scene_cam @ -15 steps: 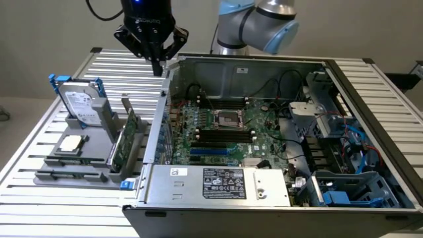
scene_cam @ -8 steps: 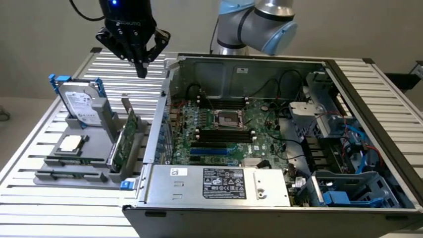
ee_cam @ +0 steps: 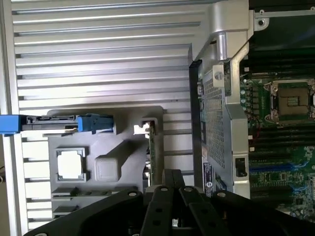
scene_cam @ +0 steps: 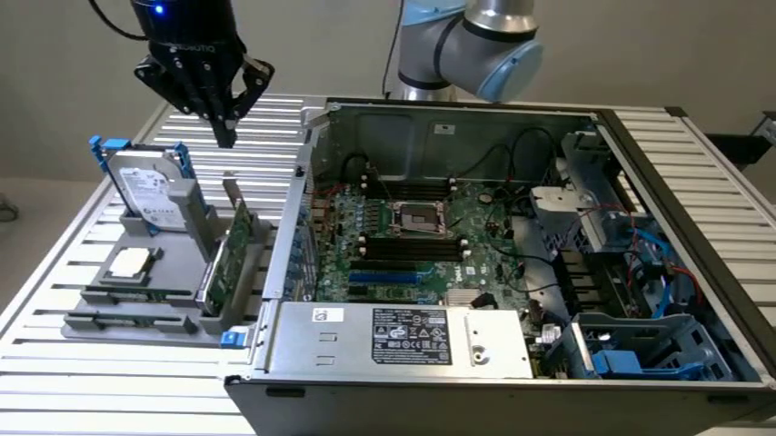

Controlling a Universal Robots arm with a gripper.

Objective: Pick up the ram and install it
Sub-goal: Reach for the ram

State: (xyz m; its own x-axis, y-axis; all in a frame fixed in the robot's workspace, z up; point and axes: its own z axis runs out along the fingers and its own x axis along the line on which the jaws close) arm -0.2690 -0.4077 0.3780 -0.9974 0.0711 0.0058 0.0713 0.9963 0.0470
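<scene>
Jaws pressed together and holding nothing; the gripper [scene_cam: 227,136] hangs high over the far end of the grey fixture tray [scene_cam: 176,277], fingertips pointing down. Closest beneath it, at about seven o'clock in the exterior view, the hard drive [scene_cam: 152,195] stands on edge in its blue rails; at six o'clock the green expansion card [scene_cam: 231,259] stands upright just beside the drive. Farther along the tray sits the processor chip [scene_cam: 131,263]; past that, at the tray's near end, stands the ram [scene_cam: 140,294], on edge in its holder and well apart from the fingertips, roughly seven o'clock from them. Its long axis runs nine-to-three across the exterior view, crosswise to the standing card; I judge it untouched. Farthest off, at four o'clock, the open computer case [scene_cam: 401,331] shows black memory slots [scene_cam: 412,245], also lying nine-to-three.
</scene>
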